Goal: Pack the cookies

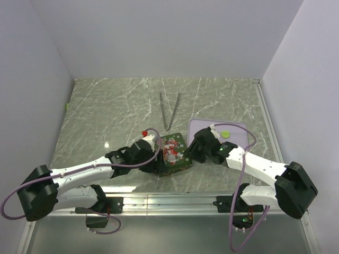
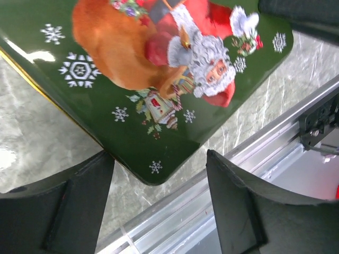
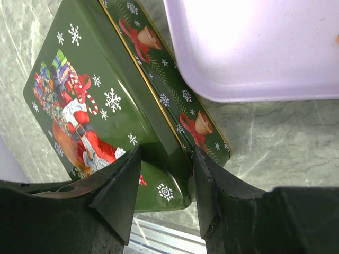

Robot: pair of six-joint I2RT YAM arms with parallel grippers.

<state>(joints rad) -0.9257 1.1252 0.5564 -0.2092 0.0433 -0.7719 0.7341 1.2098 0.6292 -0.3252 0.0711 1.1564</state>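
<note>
A green Christmas tin (image 1: 175, 151) with a Santa lid lies shut near the table's front edge, between both arms. The cookies are hidden. My left gripper (image 1: 159, 163) is at the tin's left front side. In its wrist view the fingers (image 2: 85, 201) of the left gripper (image 2: 159, 159) stand wide apart, open, either side of the tin's corner (image 2: 153, 169). My right gripper (image 1: 192, 153) is at the tin's right side. In the right wrist view the right gripper (image 3: 167, 153) straddles a corner of the tin (image 3: 95, 90), open, with the fingers close to the lid and side wall.
A lavender tray (image 1: 239, 127) sits just right of the tin, its rim (image 3: 212, 90) nearly against the tin's wall. Metal tongs (image 1: 168, 111) lie farther back at mid table. An aluminium rail (image 1: 169, 200) runs along the front edge. A small yellow-green disc (image 1: 226, 134) shows at the tray.
</note>
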